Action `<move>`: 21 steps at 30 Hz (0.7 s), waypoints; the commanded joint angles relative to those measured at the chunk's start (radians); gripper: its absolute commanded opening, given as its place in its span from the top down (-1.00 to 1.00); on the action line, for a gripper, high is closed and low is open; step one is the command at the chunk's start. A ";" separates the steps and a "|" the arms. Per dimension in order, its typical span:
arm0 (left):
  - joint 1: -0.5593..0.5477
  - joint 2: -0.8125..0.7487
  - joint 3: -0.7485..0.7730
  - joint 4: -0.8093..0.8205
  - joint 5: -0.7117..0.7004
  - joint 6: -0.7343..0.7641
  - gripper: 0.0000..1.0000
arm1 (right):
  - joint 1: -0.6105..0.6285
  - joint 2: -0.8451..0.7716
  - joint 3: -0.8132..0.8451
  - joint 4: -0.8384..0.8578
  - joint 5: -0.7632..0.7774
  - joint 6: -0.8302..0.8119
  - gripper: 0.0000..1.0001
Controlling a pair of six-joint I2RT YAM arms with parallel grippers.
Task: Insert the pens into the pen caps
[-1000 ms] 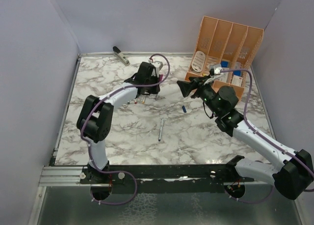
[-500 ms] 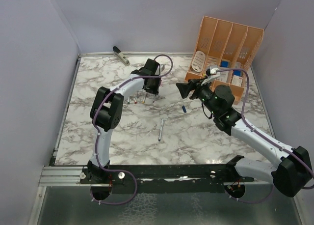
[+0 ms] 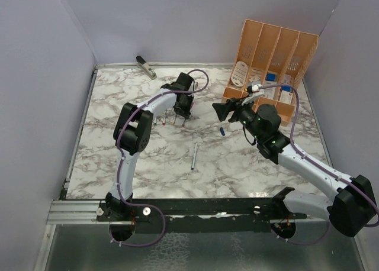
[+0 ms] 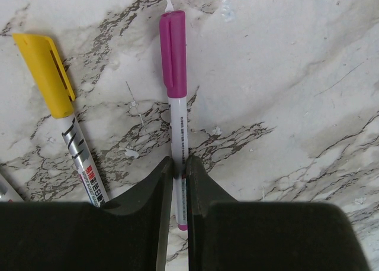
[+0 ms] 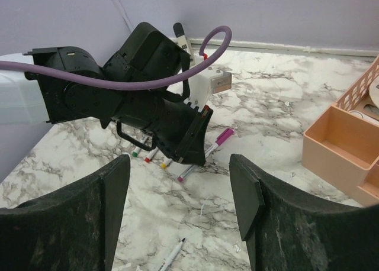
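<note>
My left gripper (image 4: pixel 179 167) is shut on the white barrel of a pen (image 4: pixel 177 123) that wears a purple cap (image 4: pixel 173 46) and lies on the marble table. A yellow-capped pen (image 4: pixel 50 76) lies just left of it. In the right wrist view the purple pen (image 5: pixel 214 142) pokes out from under the left gripper (image 5: pixel 189 147), with green, red and yellow pen ends (image 5: pixel 151 155) beside it. My right gripper (image 5: pixel 180 194) hovers open and empty to the right. An uncapped pen (image 3: pixel 194 155) lies mid-table, and a blue cap (image 3: pixel 222 130) lies under the right gripper (image 3: pixel 218 110).
An orange desk organizer (image 3: pixel 272 46) stands at the back right, close behind the right arm. A grey-black stapler-like object (image 3: pixel 145 66) lies at the back edge. Grey walls enclose the table on three sides.
The left arm has folded in and its gripper has come down toward the table by the other pens, still shut on the purple pen. The right gripper has come down slightly.
</note>
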State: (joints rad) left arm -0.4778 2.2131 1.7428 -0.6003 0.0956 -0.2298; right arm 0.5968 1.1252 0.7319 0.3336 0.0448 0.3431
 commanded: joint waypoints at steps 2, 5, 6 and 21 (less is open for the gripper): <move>0.002 0.032 0.022 -0.033 -0.028 -0.011 0.42 | 0.003 -0.011 -0.018 0.018 0.021 0.006 -0.34; 0.002 0.032 0.031 -0.031 -0.027 -0.011 0.27 | 0.004 -0.011 -0.025 0.025 0.022 0.007 -0.34; 0.001 0.030 0.033 -0.031 -0.028 -0.011 0.24 | 0.004 -0.012 -0.028 0.026 0.023 0.006 -0.34; -0.006 -0.194 -0.014 -0.016 -0.073 -0.004 0.03 | 0.002 0.060 0.009 -0.110 0.184 0.020 -0.22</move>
State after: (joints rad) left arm -0.4778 2.1635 1.7714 -0.6182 0.0643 -0.2367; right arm 0.5968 1.1374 0.7132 0.3199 0.1230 0.3431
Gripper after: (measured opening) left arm 0.464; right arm 0.643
